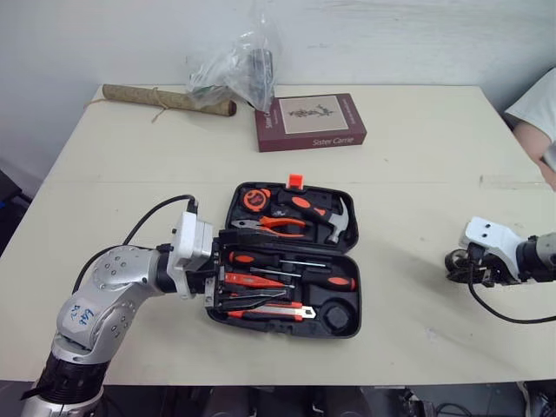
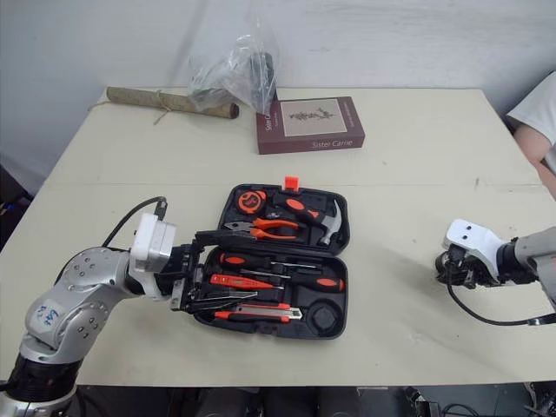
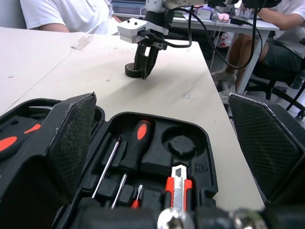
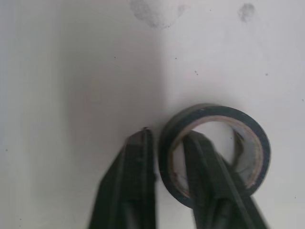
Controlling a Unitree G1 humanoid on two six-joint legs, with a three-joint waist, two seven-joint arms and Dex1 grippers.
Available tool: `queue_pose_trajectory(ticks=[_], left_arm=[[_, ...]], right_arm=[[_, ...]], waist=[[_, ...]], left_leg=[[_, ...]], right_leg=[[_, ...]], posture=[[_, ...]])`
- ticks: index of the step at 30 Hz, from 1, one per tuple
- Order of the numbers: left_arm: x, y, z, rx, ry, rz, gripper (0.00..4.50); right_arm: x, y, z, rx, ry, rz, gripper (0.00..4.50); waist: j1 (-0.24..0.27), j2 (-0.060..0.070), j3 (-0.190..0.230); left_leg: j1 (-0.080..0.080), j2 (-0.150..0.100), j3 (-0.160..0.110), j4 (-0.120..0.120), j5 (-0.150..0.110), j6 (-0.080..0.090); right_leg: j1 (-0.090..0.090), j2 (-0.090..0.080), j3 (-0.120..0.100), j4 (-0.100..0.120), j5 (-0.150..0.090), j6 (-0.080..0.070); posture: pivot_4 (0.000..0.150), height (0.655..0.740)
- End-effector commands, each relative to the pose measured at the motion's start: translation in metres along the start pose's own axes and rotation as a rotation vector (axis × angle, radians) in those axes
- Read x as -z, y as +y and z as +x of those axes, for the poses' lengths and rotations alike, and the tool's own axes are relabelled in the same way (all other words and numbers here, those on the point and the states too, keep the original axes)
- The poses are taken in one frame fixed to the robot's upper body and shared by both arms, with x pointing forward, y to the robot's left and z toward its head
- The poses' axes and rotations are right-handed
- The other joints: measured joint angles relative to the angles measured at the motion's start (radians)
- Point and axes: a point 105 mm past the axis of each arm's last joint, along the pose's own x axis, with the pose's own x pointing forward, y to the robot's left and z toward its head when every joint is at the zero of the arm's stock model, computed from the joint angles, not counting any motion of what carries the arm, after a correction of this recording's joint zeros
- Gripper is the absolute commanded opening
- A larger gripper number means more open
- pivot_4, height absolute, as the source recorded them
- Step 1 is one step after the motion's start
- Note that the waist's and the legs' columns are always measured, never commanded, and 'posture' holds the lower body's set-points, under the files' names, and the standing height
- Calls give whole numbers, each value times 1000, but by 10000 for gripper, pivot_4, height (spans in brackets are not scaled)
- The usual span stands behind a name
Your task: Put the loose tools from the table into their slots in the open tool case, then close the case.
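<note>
The open black tool case (image 1: pixel 347 265) lies mid-table. Its lid holds an orange tape measure (image 1: pixel 254 200), pliers (image 1: pixel 274 226) and a hammer (image 1: pixel 326 213). Its base holds screwdrivers (image 1: pixel 295 276) and a utility knife (image 1: pixel 269 311), beside a round recess (image 1: pixel 339 314). My left gripper (image 1: pixel 211 285) stands open at the case's left end, its fingers (image 3: pixel 71 138) spread wide on either side. At the table's right, a black tape roll (image 4: pixel 248 129) lies flat. My right gripper (image 4: pixel 167 132) straddles its wall, one finger inside and one outside, closing on it.
A dark red book (image 1: pixel 310 122), a crumpled plastic bag (image 1: pixel 233 65) and a brown rolled bundle (image 1: pixel 165 99) sit along the table's far side. A person in white (image 1: pixel 540 113) is at the right edge. Bare tabletop lies between the case and the roll.
</note>
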Motion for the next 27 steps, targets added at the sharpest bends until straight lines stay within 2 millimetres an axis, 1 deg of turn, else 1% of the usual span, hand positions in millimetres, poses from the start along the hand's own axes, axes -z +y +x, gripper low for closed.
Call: queue_pose_trajectory(ticks=[1,2,3,4,5,7,8,9,10,12,14,15,20,24,27], left_arm=[[-6,-7,-2,22,-6,36,45000],[-7,-7,-3,26,-9,42,45000],[-7,-9,-4,35,-9,47,45000],[-7,-11,-6,54,-8,60,45000],[-6,-12,-9,68,-2,69,45000],[-4,-15,-12,93,17,68,45000],[-3,-15,-14,103,27,65,45000],[1,-17,-17,112,47,16,45000],[3,-18,-19,119,60,-20,45000],[9,-15,-25,98,100,24,45000],[15,-16,-29,92,137,50,45000],[18,-18,-31,93,148,48,45000],[23,-25,-33,70,163,52,45000],[25,-26,-34,51,173,45,45000],[21,-27,-31,44,178,53,45000]], right_arm=[[-17,1,-14,-15,-4,-99,453],[-24,4,-17,-32,-16,-124,453],[-35,11,-21,-65,-39,-155,453],[-59,28,-24,-146,-98,-217,453],[-76,45,-27,-217,-139,-270,453],[-105,80,-29,-348,-205,-386,453],[-117,97,-28,-405,-236,-452,453],[-128,113,-28,-457,-264,-508,453],[-134,123,-28,-487,-280,-541,453],[-149,147,-23,-565,-331,-640,453],[-153,164,-17,-628,-335,-707,453],[-153,167,-13,-643,-322,-719,453],[-145,169,3,-657,-253,-780,453],[-140,175,19,-686,-234,-782,453],[-135,172,28,-686,-199,-763,453]], waist=[[0,0,0],[0,0,0],[0,1,0],[-2,1,1],[-4,4,2],[-5,5,3],[-3,5,3],[-2,5,3],[-1,4,3],[1,3,4],[4,3,4],[2,3,4],[-1,2,4],[-2,2,4],[-2,2,4]], left_leg=[[0,0,0,0,0,0],[0,0,0,0,0,0],[0,0,0,0,0,0],[0,0,0,0,0,0],[0,0,0,0,0,0],[0,2,0,0,0,-1],[0,3,-1,0,0,-2],[0,3,-2,0,0,-3],[0,4,-3,0,0,-3],[0,5,-3,-1,0,-4],[-2,2,-4,0,0,-4],[-2,2,-4,0,-1,-3],[-2,1,-3,0,-1,-3],[-2,2,-3,0,-1,-3],[-2,2,-3,1,-1,-3]], right_leg=[[0,0,0,0,0,0],[0,0,0,0,0,0],[0,0,0,0,0,0],[0,0,0,0,0,0],[0,0,0,0,0,0],[-1,-1,1,0,0,0],[-1,-1,1,0,0,-1],[-1,0,1,0,-1,-2],[0,0,0,0,-1,-2],[-1,0,0,0,-1,-2],[-1,-1,-1,0,-1,-2],[-1,-2,-1,0,-1,-2],[-1,-3,-1,-1,-1,-2],[-1,-3,-1,0,-1,-2],[-1,-2,-1,1,-1,-2]], posture=[[1500,7400],[1500,7400],[1500,7400],[1500,7400],[1500,7400],[1500,7400],[1500,7400],[1500,7400],[1500,7400],[1500,7400],[1500,7400],[1500,7400],[1500,7400],[1500,7400],[1500,7400]])
